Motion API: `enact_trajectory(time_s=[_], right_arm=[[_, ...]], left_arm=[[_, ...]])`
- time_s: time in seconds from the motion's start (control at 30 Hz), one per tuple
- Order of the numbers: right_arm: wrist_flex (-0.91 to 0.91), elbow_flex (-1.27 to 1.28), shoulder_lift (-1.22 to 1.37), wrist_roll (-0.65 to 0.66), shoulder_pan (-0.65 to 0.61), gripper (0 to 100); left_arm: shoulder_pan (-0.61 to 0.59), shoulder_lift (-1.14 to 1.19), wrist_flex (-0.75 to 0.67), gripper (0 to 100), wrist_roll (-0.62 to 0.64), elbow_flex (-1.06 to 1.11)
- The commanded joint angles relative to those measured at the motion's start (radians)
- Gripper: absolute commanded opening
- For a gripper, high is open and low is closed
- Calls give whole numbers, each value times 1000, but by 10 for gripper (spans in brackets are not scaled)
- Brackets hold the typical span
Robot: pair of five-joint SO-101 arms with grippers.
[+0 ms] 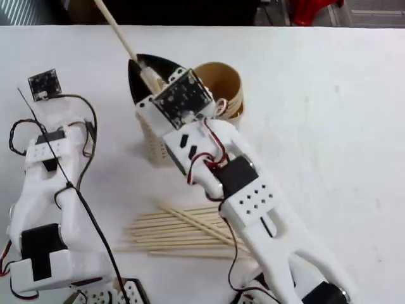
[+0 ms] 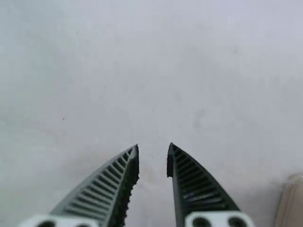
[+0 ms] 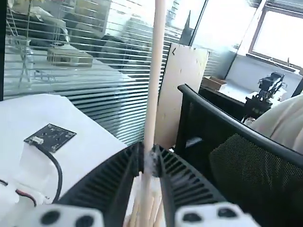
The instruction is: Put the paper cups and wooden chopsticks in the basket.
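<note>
Overhead, the right end effector [image 1: 150, 77] is clamped on one wooden chopstick [image 1: 117, 28] above the pale beige basket [image 1: 150, 145]. The stick slants up and away past the basket's far rim. Stacked paper cups [image 1: 224, 82] stand just beside the basket. A loose pile of chopsticks [image 1: 177, 234] lies on the worktop [image 1: 329, 126] under that arm. The left end effector [image 2: 152, 158] has its jaws narrowly apart, holding nothing, over bare worktop.

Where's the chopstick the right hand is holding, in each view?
High view: chopstick slants from the right hand toward the table's far edge.
Right wrist view: it rises from between the hand's shut tips.
Left wrist view: left hand, open, over table.
Shared landmark: the left arm's square circuit board.
</note>
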Motion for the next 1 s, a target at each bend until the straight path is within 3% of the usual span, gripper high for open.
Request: enact_trajectory(time_s=[0.0,0.4,0.67,0.83,0.97], right_arm=[[-31,-51,2,-9,41,17],[5,-51,-1,-17,51,22],[28,-51,-1,-17,47,116],[124,-52,-2,-17,47,116],[383,-51,-27,-17,44,115]], left_arm=[[-7,-10,-26,120,-12,-9],[-7,-10,-26,120,-12,-9],[-7,-10,-26,120,-12,-9],[-7,-10,-26,120,-12,-9],[-8,-10,-26,120,-14,-9]])
